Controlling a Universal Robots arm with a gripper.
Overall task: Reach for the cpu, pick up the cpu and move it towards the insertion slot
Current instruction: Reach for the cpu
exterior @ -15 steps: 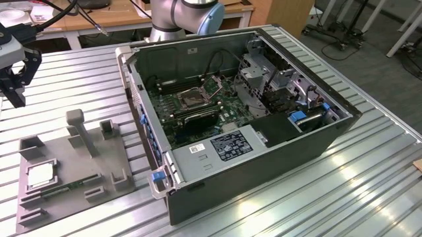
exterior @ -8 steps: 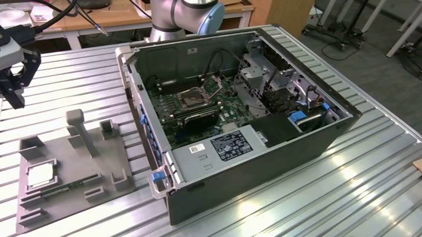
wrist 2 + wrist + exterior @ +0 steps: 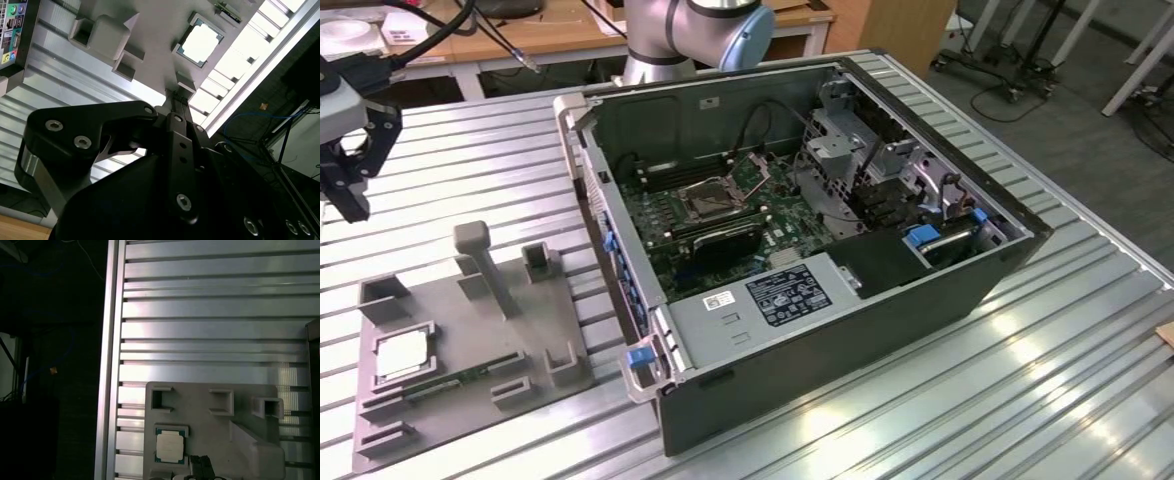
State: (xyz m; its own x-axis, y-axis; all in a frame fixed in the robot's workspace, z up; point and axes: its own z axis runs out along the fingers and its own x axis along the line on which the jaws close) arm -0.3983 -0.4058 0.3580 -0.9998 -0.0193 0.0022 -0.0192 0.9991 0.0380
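Right now I am hovering my claw [image 3: 350,195] above the slatted metal table [image 3: 480,150], off at the exterior view's left edge and well apart from the open computer case [image 3: 854,300]. My claw is closed; I am carrying nothing that shows. The cpu [image 3: 403,355] is lying flat, silvery top up, in a square recess of the grey plastic holder [image 3: 467,330], which is sitting on the table just beside the case. In both wrist views I am looking down at that holder [image 3: 150,30] [image 3: 215,430], with the cpu [image 3: 201,39] [image 3: 169,446] showing beyond my claw's tip [image 3: 176,97] [image 3: 201,466], near it but not touching. The insertion slot [image 3: 711,197] is sitting inside the case on the green board, its shiny frame ringing a dark centre, well apart from me. A thin green memory stick [image 3: 454,378] is lying in the holder just beside the cpu.
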